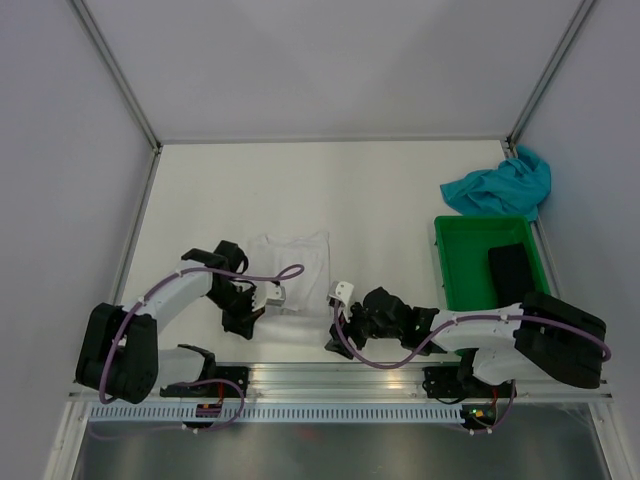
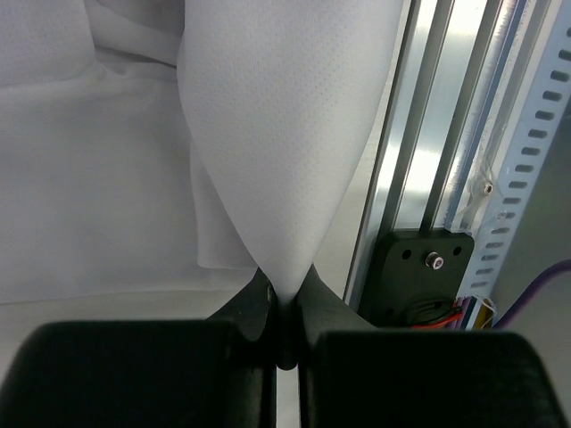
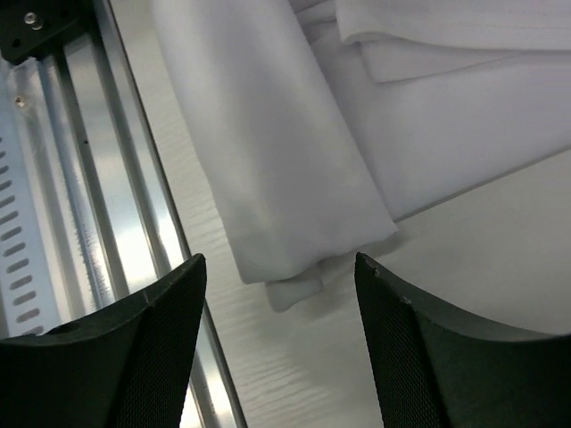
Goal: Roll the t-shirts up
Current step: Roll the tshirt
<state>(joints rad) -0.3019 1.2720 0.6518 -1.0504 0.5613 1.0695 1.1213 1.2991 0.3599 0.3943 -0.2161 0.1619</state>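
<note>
Along the near edge of the surface (image 1: pixel 300 190), just beyond the metal rail (image 1: pixel 330 375), the white t-shirt (image 1: pixel 295 258) is spread left of centre. Its near left part is drawn up into a peak and clamped between the left fingers (image 1: pixel 272 296), which are pressed together on the cloth. The right fingers (image 1: pixel 343 293) are held apart just over the shirt's near right corner. Nothing is gripped there, and the layered hem lies slack beneath them.

The start of the roll appears to be in hand, and only one side is secured. The right fingers would best be lowered onto that corner and closed over every layer, level with the left grip. Both corners should then be carried toward the far edge together — at one pace, so that the roll is kept straight and tight. An uneven pull is likely to skew it.

Further off, at the right edge, a green bin (image 1: pixel 465 262) with a dark item (image 1: pixel 512 268) inside is seen. Beyond it, in the far right corner, the teal t-shirt (image 1: pixel 500 185) lies bunched — not yet rolled.
</note>
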